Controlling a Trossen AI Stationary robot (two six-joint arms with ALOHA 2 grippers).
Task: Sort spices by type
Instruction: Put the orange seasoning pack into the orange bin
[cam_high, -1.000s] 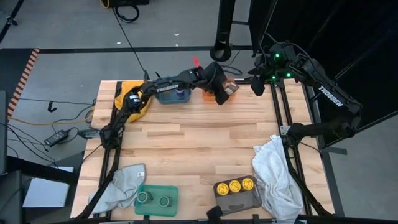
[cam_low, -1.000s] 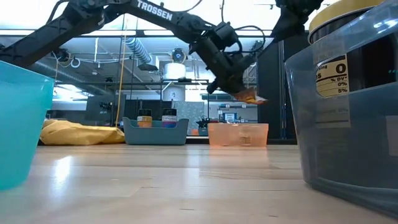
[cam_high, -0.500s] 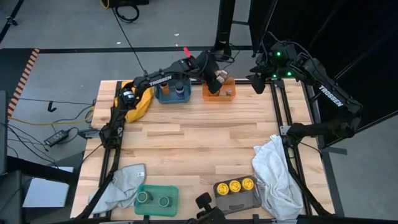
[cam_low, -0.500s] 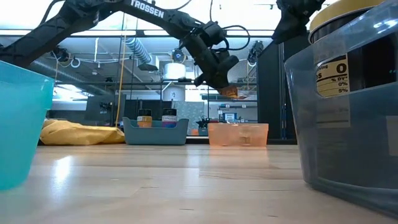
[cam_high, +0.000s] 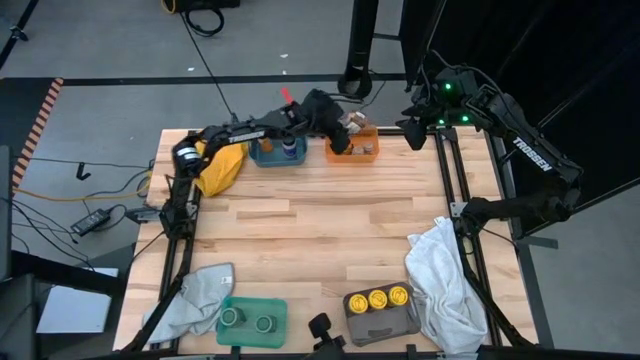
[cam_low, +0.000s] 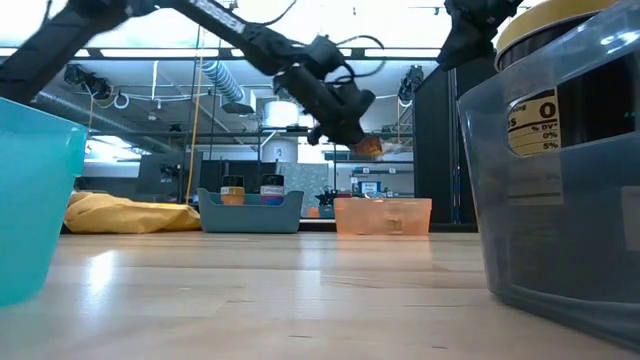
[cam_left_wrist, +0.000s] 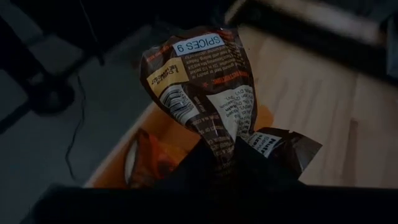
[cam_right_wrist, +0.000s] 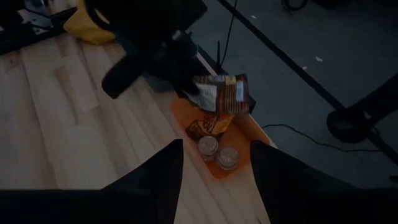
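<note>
Holding a brown packet (cam_left_wrist: 208, 93) above the orange bin (cam_high: 352, 151) — left hand (cam_high: 336, 124).

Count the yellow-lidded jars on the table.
3, side by side in the grey bin at the table's near edge: left jar, middle jar, right jar. Others may be hidden.

I hold the brown packet (cam_left_wrist: 208, 93) pinched by one crumpled end between my left fingers (cam_left_wrist: 211, 165), hanging in the air over the orange tray (cam_high: 352, 152). An orange packet (cam_right_wrist: 208, 126) lies inside that tray beside two grey-lidded jars (cam_right_wrist: 217, 152). Two jars (cam_high: 279, 150) stand in the blue bin, three yellow-lidded jars (cam_high: 378, 298) in the grey bin, and two green-lidded jars (cam_high: 248, 319) in the green bin.
</note>
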